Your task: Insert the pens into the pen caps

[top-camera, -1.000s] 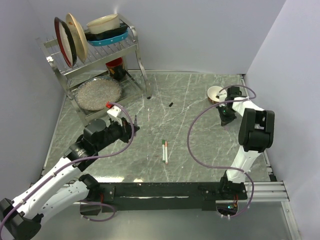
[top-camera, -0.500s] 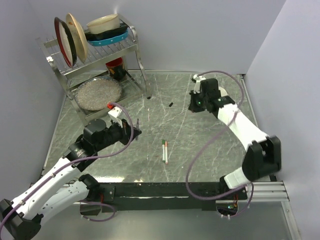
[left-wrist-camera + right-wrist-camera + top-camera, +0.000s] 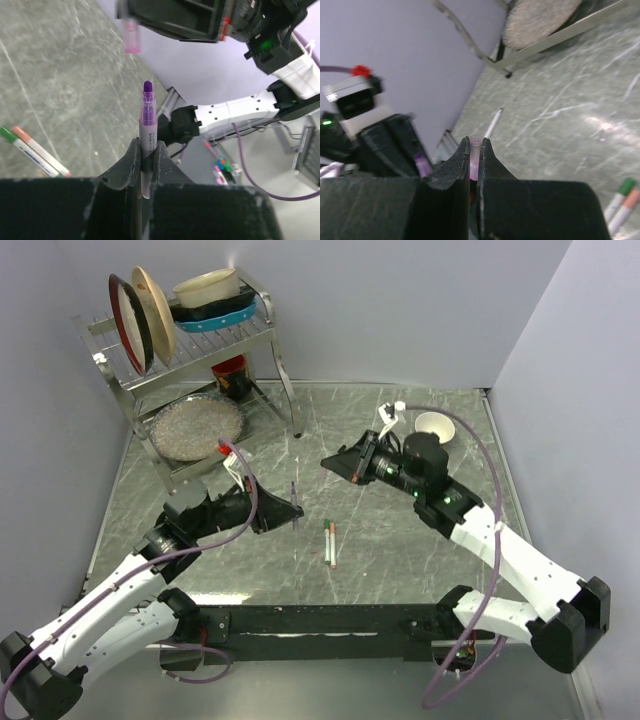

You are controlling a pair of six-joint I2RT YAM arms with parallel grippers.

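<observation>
My left gripper (image 3: 289, 511) (image 3: 146, 150) is shut on a lilac pen (image 3: 148, 125), which stands upright with its bare purple tip on top. My right gripper (image 3: 328, 462) (image 3: 475, 150) is shut on a small pink pen cap (image 3: 475, 162). It hangs above and just left of the pen tip, apart from it; the cap also shows in the left wrist view (image 3: 131, 37). Two capped white pens (image 3: 330, 542), one green-ended and one red-orange-ended, lie side by side mid-table. Another white pen (image 3: 494, 122) lies on the table beyond my right fingers. A small black cap lies on the table.
A metal dish rack (image 3: 250, 335) with plates and bowls stands at the back left, a grey-filled dish (image 3: 197, 426) on its lower shelf. A white cup (image 3: 436, 425) sits at the back right. Walls close off the table's far and right sides.
My right arm has swung from the cup at the far right to the middle, with its gripper now facing my left one. My left gripper has moved right with the pen.
</observation>
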